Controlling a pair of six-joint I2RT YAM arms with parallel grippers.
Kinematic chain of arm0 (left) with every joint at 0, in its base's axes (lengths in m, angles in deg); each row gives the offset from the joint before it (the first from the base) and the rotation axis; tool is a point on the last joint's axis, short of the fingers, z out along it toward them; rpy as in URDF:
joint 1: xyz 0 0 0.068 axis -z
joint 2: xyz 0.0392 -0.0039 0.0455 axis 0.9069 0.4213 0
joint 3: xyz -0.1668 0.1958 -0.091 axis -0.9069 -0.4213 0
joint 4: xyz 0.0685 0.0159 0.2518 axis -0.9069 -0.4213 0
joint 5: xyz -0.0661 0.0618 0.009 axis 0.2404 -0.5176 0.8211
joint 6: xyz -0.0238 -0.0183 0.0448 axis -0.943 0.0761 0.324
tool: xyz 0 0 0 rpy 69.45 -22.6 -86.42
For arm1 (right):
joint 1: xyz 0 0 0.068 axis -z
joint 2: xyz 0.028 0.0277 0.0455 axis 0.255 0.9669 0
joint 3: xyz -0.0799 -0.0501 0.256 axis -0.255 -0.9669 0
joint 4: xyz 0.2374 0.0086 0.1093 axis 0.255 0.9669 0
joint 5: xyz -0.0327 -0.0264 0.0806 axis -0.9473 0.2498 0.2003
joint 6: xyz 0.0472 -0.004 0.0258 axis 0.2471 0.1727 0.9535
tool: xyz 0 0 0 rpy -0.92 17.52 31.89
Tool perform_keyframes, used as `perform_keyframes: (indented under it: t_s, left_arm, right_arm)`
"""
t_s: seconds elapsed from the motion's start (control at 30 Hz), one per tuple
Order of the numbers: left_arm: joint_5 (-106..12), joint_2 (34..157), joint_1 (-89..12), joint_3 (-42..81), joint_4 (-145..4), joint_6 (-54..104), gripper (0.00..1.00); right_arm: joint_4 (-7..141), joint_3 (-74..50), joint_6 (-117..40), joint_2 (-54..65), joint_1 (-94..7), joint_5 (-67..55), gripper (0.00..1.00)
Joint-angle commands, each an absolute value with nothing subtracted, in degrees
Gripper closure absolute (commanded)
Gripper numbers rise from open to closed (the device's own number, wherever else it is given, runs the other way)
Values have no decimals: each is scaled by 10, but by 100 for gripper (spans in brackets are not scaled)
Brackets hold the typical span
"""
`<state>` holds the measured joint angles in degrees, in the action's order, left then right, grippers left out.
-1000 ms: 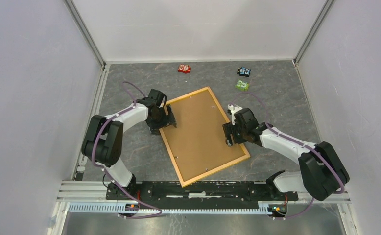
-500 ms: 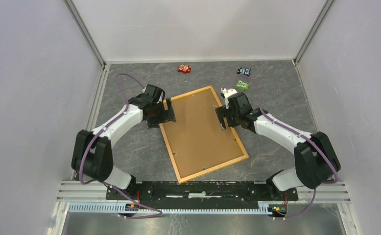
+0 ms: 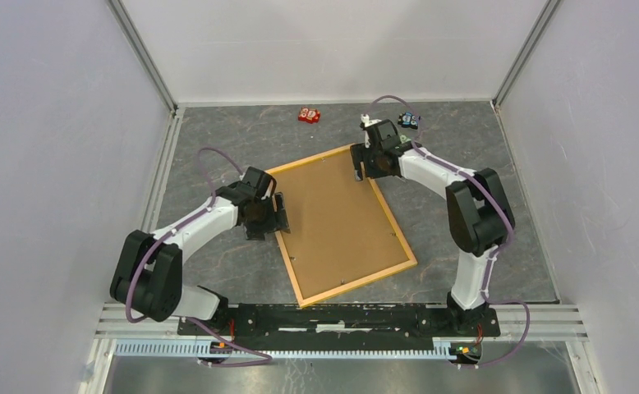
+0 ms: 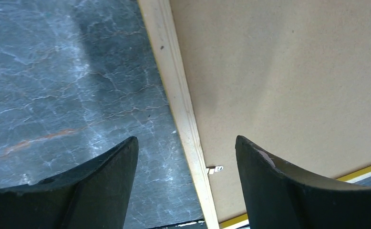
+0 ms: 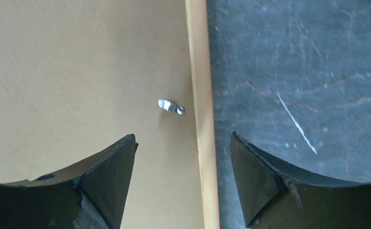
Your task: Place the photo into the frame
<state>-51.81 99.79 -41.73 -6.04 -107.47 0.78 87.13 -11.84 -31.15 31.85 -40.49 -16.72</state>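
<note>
The frame (image 3: 395, 220), yellow-orange wood, lies back-up and skewed on the grey table. The brown backing board (image 3: 337, 222) fills it. The photo is hidden; no print shows in any view. My left gripper (image 3: 278, 212) is open and empty over the frame's left rail. In the left wrist view the gripper (image 4: 186, 139) straddles the rail (image 4: 176, 95), with a small metal tab (image 4: 215, 169) just inside it. My right gripper (image 3: 359, 167) is open and empty at the frame's far right corner. In the right wrist view the gripper (image 5: 183, 135) straddles the rail (image 5: 200, 71) beside a metal tab (image 5: 171, 106).
A small red toy block (image 3: 309, 115) and a blue-black one (image 3: 409, 121) lie near the back wall. White enclosure walls stand on the left, right and back. A metal rail (image 3: 341, 316) carrying the arm bases runs along the near edge.
My right gripper has moved along the frame's right rail up to its far corner. My left gripper has shifted a little nearer along the left rail. The frame has turned slightly.
</note>
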Motion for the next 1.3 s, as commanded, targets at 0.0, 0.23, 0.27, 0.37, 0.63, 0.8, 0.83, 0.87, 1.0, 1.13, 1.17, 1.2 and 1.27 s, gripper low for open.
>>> perform_keyframes:
  t_s: [0.0, 0.23, 0.27, 0.37, 0.63, 0.8, 0.83, 0.87, 1.0, 1.13, 1.17, 1.2, 1.27]
  left_arm:
    - [-504, 1011, -401, -60, -1031, -12, 20]
    - [-506, 1023, -398, -60, -1024, -9, 20]
    - [-506, 1025, -398, -60, -1023, -8, 20]
    - [-502, 1031, -397, -57, -1020, -8, 21]
    - [-497, 1035, -397, -58, -1016, -8, 21]
    - [-496, 1035, -397, -59, -1016, -9, 21]
    - [-496, 1035, -398, -59, -1016, -9, 21]
    - [-496, 1034, -397, -59, -1016, -9, 21]
    - [-497, 1033, -398, -60, -1016, -9, 21]
    - [-497, 1031, -398, -62, -1016, -9, 21]
    - [-497, 1031, -398, -63, -1016, -8, 21]
    - [-498, 1031, -398, -63, -1016, -8, 21]
    - [-497, 1031, -397, -62, -1016, -8, 21]
  right_arm:
    - [887, -44, -292, 368, -406, -142, 24]
    - [881, -43, -322, 384, -406, -150, 33]
    - [881, -44, -330, 385, -406, -157, 33]
    - [882, -40, -352, 394, -406, -162, 32]
    - [884, -34, -376, 413, -406, -178, 35]
    - [867, -32, -375, 430, -406, -175, 41]
    - [863, -33, -375, 431, -406, -175, 41]
    - [861, -34, -373, 434, -406, -177, 43]
    - [856, -33, -366, 443, -406, -189, 47]
    - [849, -36, -356, 447, -406, -194, 53]
    - [847, -36, -352, 449, -406, -196, 55]
    - [846, -35, -347, 451, -406, -197, 57]
    - [851, -32, -339, 456, -406, -197, 60]
